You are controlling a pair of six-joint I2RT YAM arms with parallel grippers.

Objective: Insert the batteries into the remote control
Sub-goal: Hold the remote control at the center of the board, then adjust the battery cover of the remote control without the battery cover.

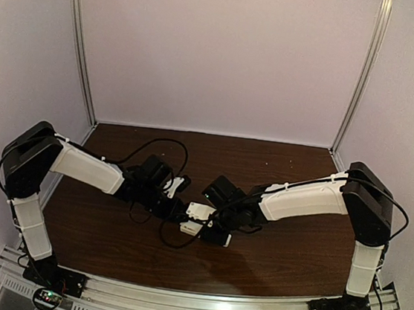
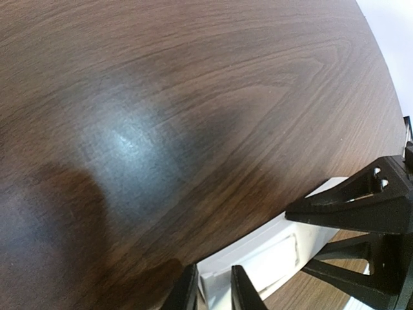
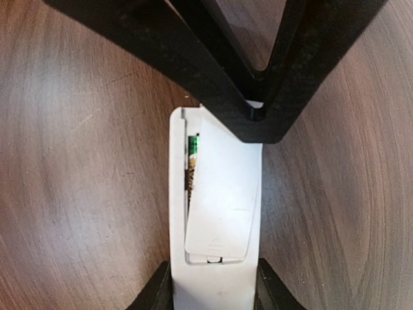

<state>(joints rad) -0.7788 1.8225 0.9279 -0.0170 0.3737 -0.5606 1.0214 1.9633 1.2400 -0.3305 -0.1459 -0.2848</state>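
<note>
Right wrist view: my right hand (image 3: pixel 213 289) clamps the remote (image 3: pixel 178 213) by its long edges, back up, over the counter (image 3: pixel 77 181). My left hand (image 3: pixel 258 119) is narrow, its tips down on the far end of the loose cover (image 3: pixel 222 200); whether it pinches it I cannot tell. The cover lies askew over the bay, with one battery (image 3: pixel 192 158) showing in the gap.

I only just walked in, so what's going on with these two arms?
The right gripper clamps one end of the slim white remote control. The left gripper sits at the other end, where the small white cover plate lies askew, not seated. One green-and-gold cylindrical battery shows in the gap beside it.
</note>
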